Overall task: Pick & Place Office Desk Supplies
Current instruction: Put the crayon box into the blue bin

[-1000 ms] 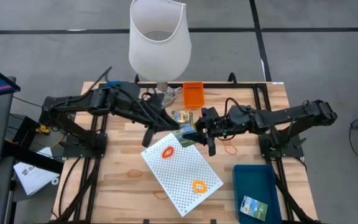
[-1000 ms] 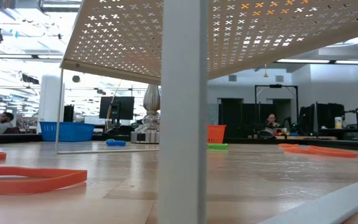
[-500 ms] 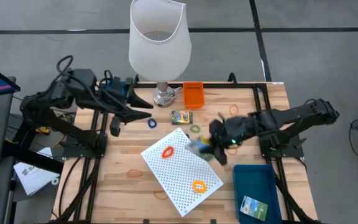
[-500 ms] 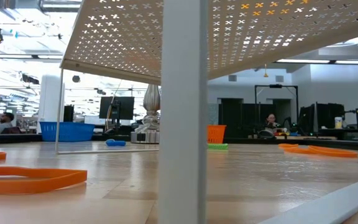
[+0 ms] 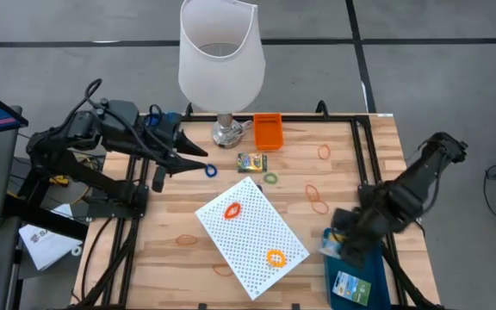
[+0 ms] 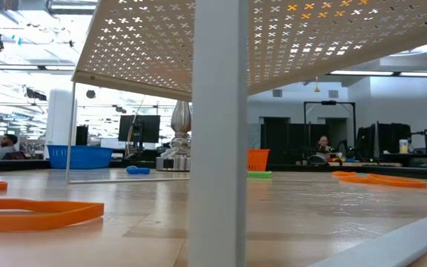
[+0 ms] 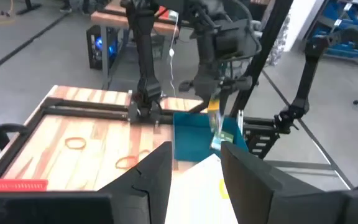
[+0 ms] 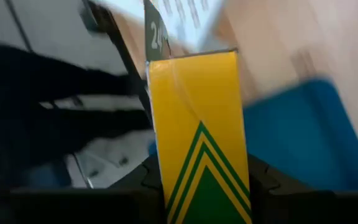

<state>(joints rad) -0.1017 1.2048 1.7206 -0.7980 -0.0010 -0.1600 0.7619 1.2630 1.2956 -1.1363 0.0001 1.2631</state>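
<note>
1. My right gripper (image 5: 341,243) is clenched on a yellow-and-green printed box (image 8: 197,137), which stands up between its fingers in the right wrist view.
2. It hangs at the far-left corner of the blue bin (image 5: 362,258), with the bin's blue floor beneath the box.
3. A second printed box (image 5: 351,287) lies inside that bin, toward me from the gripper.
4. The white perforated panel (image 5: 252,234) sits just to the left of the right gripper, with two orange items (image 5: 275,257) on it.
5. Orange rubber bands (image 5: 318,205) lie on the wood beyond the right gripper, clear of it.
6. My left gripper (image 5: 198,165) is released, fingers apart with nothing between them, at the far left of the table.
7. A blue ring (image 5: 210,170) lies just off its tips; a small printed box (image 5: 251,161) and a green ring (image 5: 270,177) lie further right.
8. The white lamp (image 5: 221,65) and an orange tray (image 5: 268,131) stand beyond it.
9. In the low view the panel's white post stands in the foreground and neither gripper shows.
</note>
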